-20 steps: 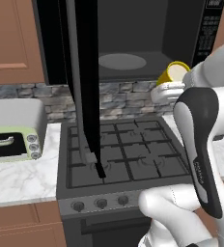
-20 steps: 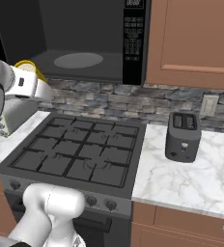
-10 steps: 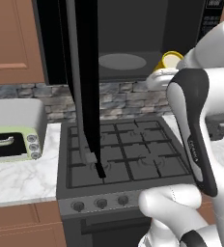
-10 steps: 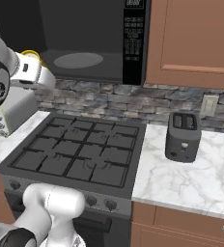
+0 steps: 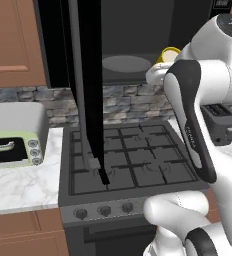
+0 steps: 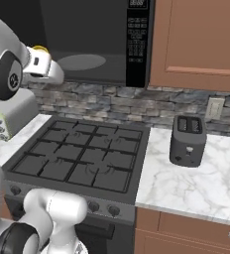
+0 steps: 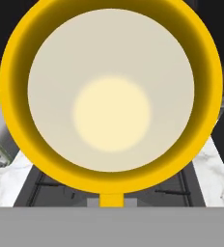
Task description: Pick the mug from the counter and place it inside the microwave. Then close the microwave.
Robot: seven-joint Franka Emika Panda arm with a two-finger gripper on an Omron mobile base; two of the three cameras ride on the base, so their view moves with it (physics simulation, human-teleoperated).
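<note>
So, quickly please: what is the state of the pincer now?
Pincer: closed, holding the yellow mug up near the open microwave.

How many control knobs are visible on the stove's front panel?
3 in the left base view: one, one, one along the stove front. More may be hidden behind the robot's white arm.

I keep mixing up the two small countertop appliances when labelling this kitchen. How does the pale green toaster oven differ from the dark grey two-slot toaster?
The pale green toaster oven is wide and low, with a front door handle and round knobs; the dark grey two-slot toaster is narrow and upright, with slots on top. The toaster oven sits left of the black gas stovetop, the toaster right of it. Both rest on the white marble-look counter.
</note>
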